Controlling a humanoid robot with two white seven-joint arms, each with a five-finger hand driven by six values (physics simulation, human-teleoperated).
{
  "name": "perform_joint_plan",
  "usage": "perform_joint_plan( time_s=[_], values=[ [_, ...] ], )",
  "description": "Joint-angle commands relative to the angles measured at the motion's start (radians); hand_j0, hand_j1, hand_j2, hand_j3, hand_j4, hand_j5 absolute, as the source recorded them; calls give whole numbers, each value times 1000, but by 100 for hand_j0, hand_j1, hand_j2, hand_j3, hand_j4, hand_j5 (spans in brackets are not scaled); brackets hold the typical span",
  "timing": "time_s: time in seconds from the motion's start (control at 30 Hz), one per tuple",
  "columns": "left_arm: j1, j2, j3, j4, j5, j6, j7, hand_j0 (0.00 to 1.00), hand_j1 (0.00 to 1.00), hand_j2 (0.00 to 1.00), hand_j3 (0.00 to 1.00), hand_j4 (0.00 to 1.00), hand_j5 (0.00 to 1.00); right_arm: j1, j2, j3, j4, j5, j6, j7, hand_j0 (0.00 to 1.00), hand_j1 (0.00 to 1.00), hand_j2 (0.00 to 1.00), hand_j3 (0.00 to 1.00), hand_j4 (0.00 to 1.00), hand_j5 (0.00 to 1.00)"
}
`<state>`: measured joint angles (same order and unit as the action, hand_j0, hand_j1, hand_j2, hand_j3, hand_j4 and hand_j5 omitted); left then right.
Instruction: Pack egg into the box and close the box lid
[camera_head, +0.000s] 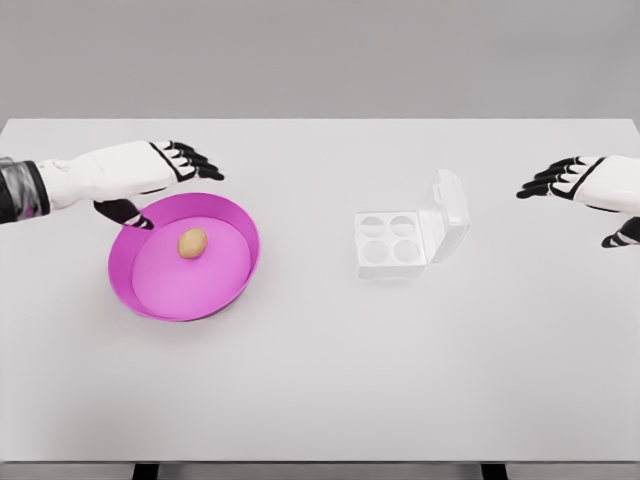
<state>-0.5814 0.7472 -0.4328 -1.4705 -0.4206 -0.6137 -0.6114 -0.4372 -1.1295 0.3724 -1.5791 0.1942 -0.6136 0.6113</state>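
Note:
A tan egg lies inside a shallow magenta bowl at the left of the white table. My left hand hovers over the bowl's far left rim, open, thumb pointing down toward the rim, holding nothing. A white egg box with four empty cups sits right of centre; its lid stands raised on the right side. My right hand hangs at the right edge of the view, open and apart from the box.
The white table spans the whole view, with its front edge near the bottom. Only the bowl and the box stand on it.

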Motion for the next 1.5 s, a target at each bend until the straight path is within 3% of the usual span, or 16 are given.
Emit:
perform_joint_plan(
  time_s=[0.0,0.13,0.33,0.57,0.9,1.17,1.47],
  values=[
    [0,15,0,-14,5,3,0,98,98,98,98,98,98,0,-1,-3,-2,-6,3,0,100,100,100,100,100,100],
    [-3,15,-50,-13,9,3,0,97,97,97,97,97,97,0,-1,-1,4,-6,3,0,100,100,100,100,100,100],
    [-11,107,-204,-16,200,3,0,97,97,97,97,97,97,14,-4,-4,-1,-6,3,0,100,100,100,100,100,100],
    [-12,107,-207,-14,197,3,0,97,97,97,97,97,97,14,-7,-3,4,-7,3,0,100,100,100,100,100,100],
    [-12,97,-210,-4,186,158,0,96,96,96,96,96,96,15,2,-4,5,-6,3,0,100,100,100,100,100,100],
    [-15,78,-230,-1,172,173,0,82,82,82,82,82,82,15,7,-6,4,-7,3,0,100,100,100,100,100,100],
    [-17,74,-242,4,169,212,0,81,81,81,81,81,81,15,8,-4,5,-7,3,0,100,100,100,100,100,100]
  ],
)
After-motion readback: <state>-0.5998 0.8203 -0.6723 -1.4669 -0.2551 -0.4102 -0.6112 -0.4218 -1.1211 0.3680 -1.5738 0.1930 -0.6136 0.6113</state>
